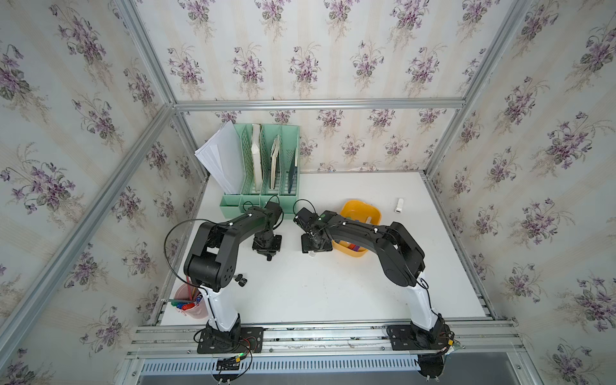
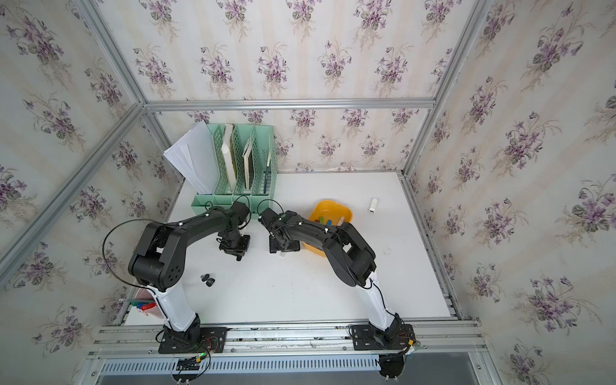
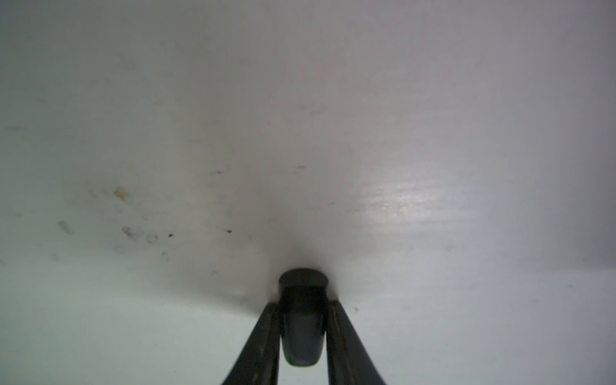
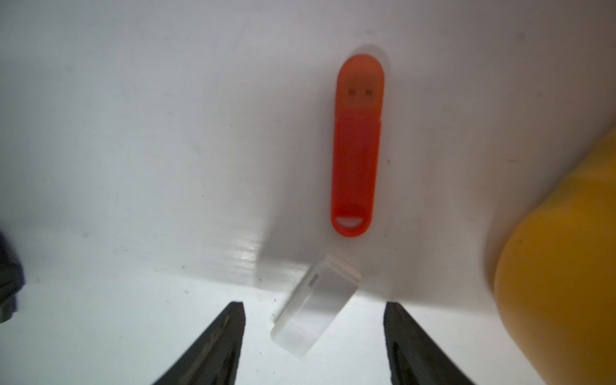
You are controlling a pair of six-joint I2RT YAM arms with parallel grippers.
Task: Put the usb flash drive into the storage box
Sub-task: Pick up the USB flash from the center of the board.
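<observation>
The right gripper stood unclenched astride the white flash drive, apparently to pinch it; the left gripper clenched a dark piece.

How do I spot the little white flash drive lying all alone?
Find the yellow storage box on the white table. To its right, by its far end, lies the white USB flash drive. Small and white, it lies alone, away from both arms.

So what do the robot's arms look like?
The left arm and right arm are chunky black shells on a white lower tube, bolted to black base plates. Thin black cables loop beside them, with small white clips. The right gripper has two slim, black, pointed fingers.
</observation>
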